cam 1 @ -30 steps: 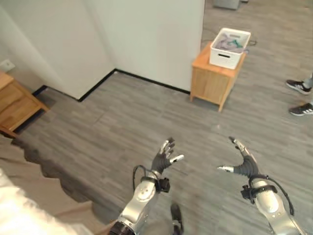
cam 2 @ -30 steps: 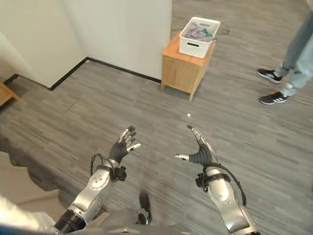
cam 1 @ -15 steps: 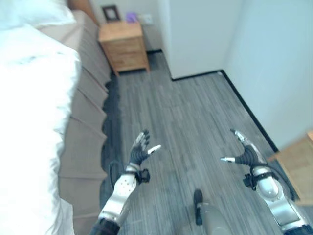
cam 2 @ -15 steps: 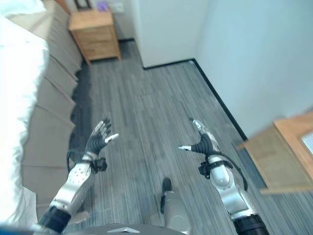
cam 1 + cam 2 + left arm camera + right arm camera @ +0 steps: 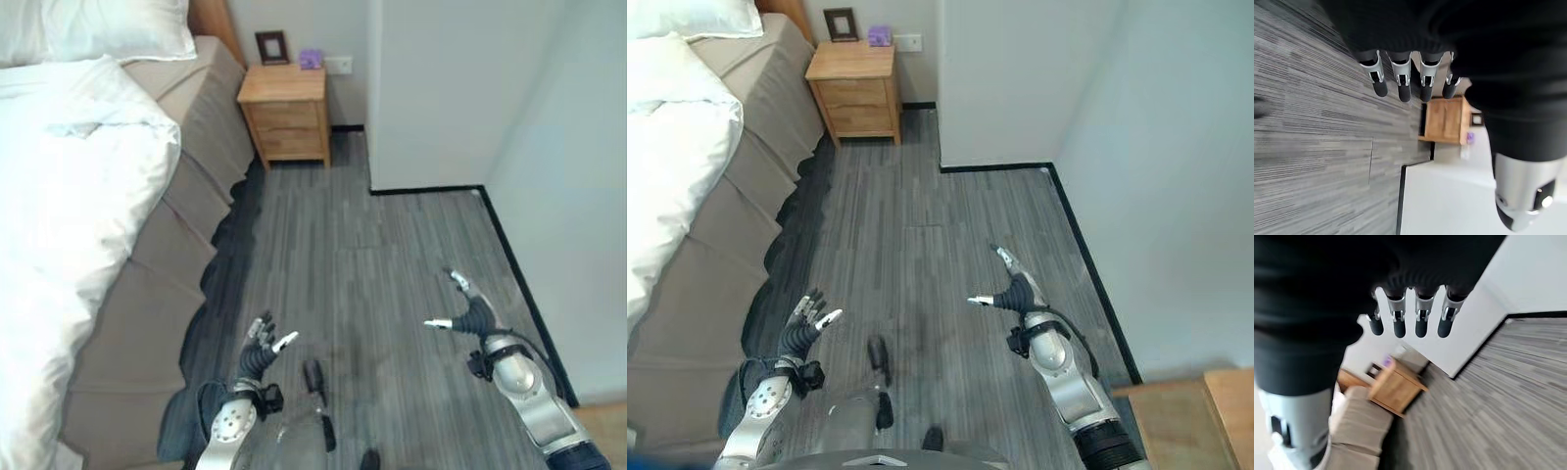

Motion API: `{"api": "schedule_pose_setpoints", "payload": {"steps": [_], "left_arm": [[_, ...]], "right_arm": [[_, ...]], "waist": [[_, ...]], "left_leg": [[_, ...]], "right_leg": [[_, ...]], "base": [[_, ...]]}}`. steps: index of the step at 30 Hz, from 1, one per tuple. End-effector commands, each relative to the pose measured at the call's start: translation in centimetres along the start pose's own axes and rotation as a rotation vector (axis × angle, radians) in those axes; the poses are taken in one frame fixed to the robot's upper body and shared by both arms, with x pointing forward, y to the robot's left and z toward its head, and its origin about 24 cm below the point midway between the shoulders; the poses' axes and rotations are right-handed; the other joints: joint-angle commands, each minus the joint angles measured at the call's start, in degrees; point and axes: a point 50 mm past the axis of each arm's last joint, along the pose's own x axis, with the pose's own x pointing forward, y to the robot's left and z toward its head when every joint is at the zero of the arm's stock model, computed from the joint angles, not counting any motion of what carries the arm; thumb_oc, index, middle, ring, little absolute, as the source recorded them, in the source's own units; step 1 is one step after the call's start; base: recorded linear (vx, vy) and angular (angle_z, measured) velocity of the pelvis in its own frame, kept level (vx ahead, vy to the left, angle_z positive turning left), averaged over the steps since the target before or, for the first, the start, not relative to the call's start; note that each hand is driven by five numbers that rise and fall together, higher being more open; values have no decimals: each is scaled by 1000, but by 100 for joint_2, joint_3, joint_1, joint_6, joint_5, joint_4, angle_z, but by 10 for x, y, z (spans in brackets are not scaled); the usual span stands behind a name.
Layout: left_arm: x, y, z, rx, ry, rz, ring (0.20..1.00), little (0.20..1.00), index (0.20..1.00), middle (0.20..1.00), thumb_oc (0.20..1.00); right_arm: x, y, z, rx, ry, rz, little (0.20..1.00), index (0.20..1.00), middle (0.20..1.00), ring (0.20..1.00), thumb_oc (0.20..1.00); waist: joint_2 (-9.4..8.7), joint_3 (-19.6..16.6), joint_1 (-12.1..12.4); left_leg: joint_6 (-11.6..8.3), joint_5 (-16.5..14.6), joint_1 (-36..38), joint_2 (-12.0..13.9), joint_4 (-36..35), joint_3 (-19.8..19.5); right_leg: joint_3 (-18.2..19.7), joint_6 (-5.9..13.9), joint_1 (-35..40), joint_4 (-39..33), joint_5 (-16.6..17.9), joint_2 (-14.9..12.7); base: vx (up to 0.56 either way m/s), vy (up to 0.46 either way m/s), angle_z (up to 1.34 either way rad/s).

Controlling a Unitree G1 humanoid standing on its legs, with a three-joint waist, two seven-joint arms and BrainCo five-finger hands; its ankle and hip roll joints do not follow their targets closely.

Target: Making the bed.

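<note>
The bed (image 5: 167, 264) runs along the left, with a tan skirt down its side. A white duvet (image 5: 69, 215) lies rumpled over it and hangs past the near edge. A white pillow (image 5: 108, 29) rests at the head. My left hand (image 5: 261, 350) hovers over the grey floor beside the bed skirt, fingers (image 5: 1400, 81) straight and holding nothing. My right hand (image 5: 470, 315) is raised further right, near the wall, open too, fingers (image 5: 1420, 316) spread with nothing in them.
A wooden nightstand (image 5: 290, 113) stands at the head of the bed, with a small picture frame (image 5: 272, 46) and a purple object (image 5: 312, 59) on top. A white wall corner (image 5: 431, 98) juts in on the right. Another wooden piece (image 5: 1185, 421) shows at lower right.
The camera has swung left toward the bed, which now takes up the left side with the nightstand in full view. Both hands stay open and the left has sunk lower in the picture.
</note>
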Motion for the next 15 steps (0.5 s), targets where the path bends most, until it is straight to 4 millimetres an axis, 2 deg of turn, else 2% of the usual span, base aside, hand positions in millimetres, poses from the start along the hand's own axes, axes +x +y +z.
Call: {"api": "schedule_pose_setpoints", "payload": {"steps": [1, 3, 4, 5, 6, 7, 8, 9, 10, 11, 12, 13, 15], "left_arm": [[0, -3, 31, 2, -143, -46, 1000, 1000, 1000, 1000, 1000], [1, -3, 33, 4, -148, -51, 1000, 1000, 1000, 1000, 1000], [3, -5, 34, 32, -147, -69, 1000, 1000, 1000, 1000, 1000], [5, -5, 36, 41, -152, -72, 1000, 1000, 1000, 1000, 1000], [8, -7, 40, 61, -162, -86, 1000, 1000, 1000, 1000, 1000], [8, -6, 41, 61, -163, -85, 1000, 1000, 1000, 1000, 1000], [9, -5, 44, 85, -175, -82, 1000, 1000, 1000, 1000, 1000], [13, -4, 54, 112, -214, -91, 1000, 1000, 1000, 1000, 1000], [13, -4, 54, 111, -215, -91, 1000, 1000, 1000, 1000, 1000], [15, -4, 59, 118, -234, -93, 1000, 1000, 1000, 1000, 1000], [16, -6, 64, 114, -256, -95, 1000, 1000, 1000, 1000, 1000], [17, -6, 65, 110, -262, -95, 1000, 1000, 1000, 1000, 1000], [16, -5, 67, 96, -271, -88, 1000, 1000, 1000, 1000, 1000]], "right_arm": [[-4, -23, 28, -5, -149, -68, 1000, 1000, 1000, 1000, 1000], [-5, -23, 27, -3, -145, -72, 1000, 1000, 1000, 1000, 1000], [-7, -16, 24, 4, -126, -61, 1000, 1000, 1000, 1000, 1000], [-8, -13, 25, 6, -125, -59, 1000, 1000, 1000, 1000, 1000], [-6, -11, 25, -4, -126, -56, 1000, 1000, 1000, 1000, 1000], [-6, -11, 25, -3, -127, -56, 1000, 1000, 1000, 1000, 1000], [-4, -9, 27, 4, -130, -52, 1000, 1000, 1000, 1000, 1000], [0, -7, 34, 5, -160, -56, 1000, 1000, 1000, 1000, 1000], [1, -7, 34, 5, -161, -56, 1000, 1000, 1000, 1000, 1000], [2, -7, 39, 10, -181, -60, 1000, 1000, 1000, 1000, 1000], [3, -7, 44, 24, -202, -57, 1000, 1000, 1000, 1000, 1000], [3, -5, 44, 31, -201, -52, 1000, 1000, 1000, 1000, 1000], [5, -4, 45, 35, -205, -47, 1000, 1000, 1000, 1000, 1000]], "waist": [[96, -235, 68], [36, -275, 97], [-256, -320, 155], [-324, -305, 145], [-389, -280, 128], [-378, -287, 154], [-353, -239, 70], [-271, -200, -25], [-258, -210, -17], [-211, -175, -100], [-155, -78, -342], [-123, -44, -471], [-102, -39, -651]], "left_leg": [[-643, 1112, 521, 682, 0, -140], [-631, 1204, 550, 624, 27, -156], [-480, 1069, 698, 330, 80, -168], [-384, 955, 822, 185, 85, -168], [-270, 802, 1017, 46, 78, -96], [-265, 814, 1010, 68, 70, -69], [-173, 673, 1213, -29, 61, -148], [-29, 387, 1516, -107, -19, -222], [-27, 403, 1502, -88, -26, -211], [-7, 272, 1660, -109, -74, -298], [0, 62, 1905, -207, -79, -550], [-11, -56, 2044, -255, -79, -663], [-63, -319, 2337, -343, -79, -885]], "right_leg": [[-331, 831, 722, -58, -125, -1322], [-275, 872, 700, 80, -121, -1419], [-147, 1117, 579, 773, 440, -1757], [-123, 1232, 405, 1237, 797, -1909], [-29, 1315, 171, 1899, 1560, -2036], [6, 1315, 143, 1887, 1588, -2024], [106, 1315, -184, 2578, 2057, -2113], [203, 1290, -728, 3251, 2482, -2262], [216, 1287, -753, 3241, 2504, -2243], [230, 1167, -1038, 3358, 2248, -2191], [250, 1026, -1655, 3186, 1583, -1854], [233, 935, -1868, 2910, 1282, -1659], [97, 853, -2043, 1968, 1003, -1454]], "base": [[568, 217, -14], [453, 192, -22], [464, 232, -25], [621, 323, -18], [258, 166, -5], [310, 196, 2], [524, 257, -5], [524, 254, -2], [599, 232, 33], [540, 129, 80], [733, 139, 92], [653, 66, 119], [601, -10, 132]]}}
